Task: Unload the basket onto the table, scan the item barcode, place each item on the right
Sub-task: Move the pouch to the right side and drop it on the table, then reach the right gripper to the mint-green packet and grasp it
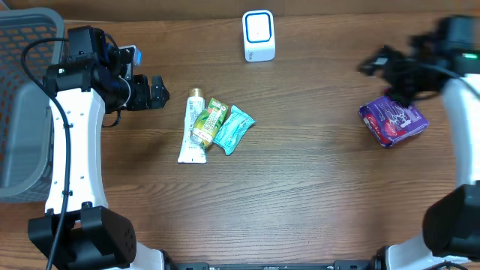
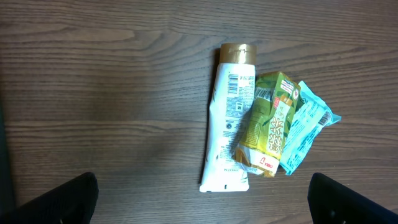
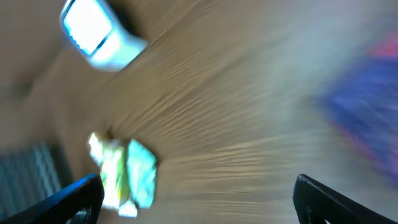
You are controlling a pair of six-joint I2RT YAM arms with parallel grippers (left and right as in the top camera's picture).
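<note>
- Grey mesh plastic basket stands at the table's left edge; the left arm hides part of its inside.
- Purple foil packet lies on the wooden table, far right, well apart from the white box-shaped scanner.
- White tube with gold cap, green-yellow packet and teal packet lie touching, mid-table.
- Left gripper: fingers wide apart, holding nothing.
- Right gripper: blurred, fingers apart, packet outside them.

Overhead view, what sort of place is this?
Likely a mock checkout bench: a white scanner unit at the far edge of a wooden table, packaged goods lying loose, and a grey basket at the side.
</note>
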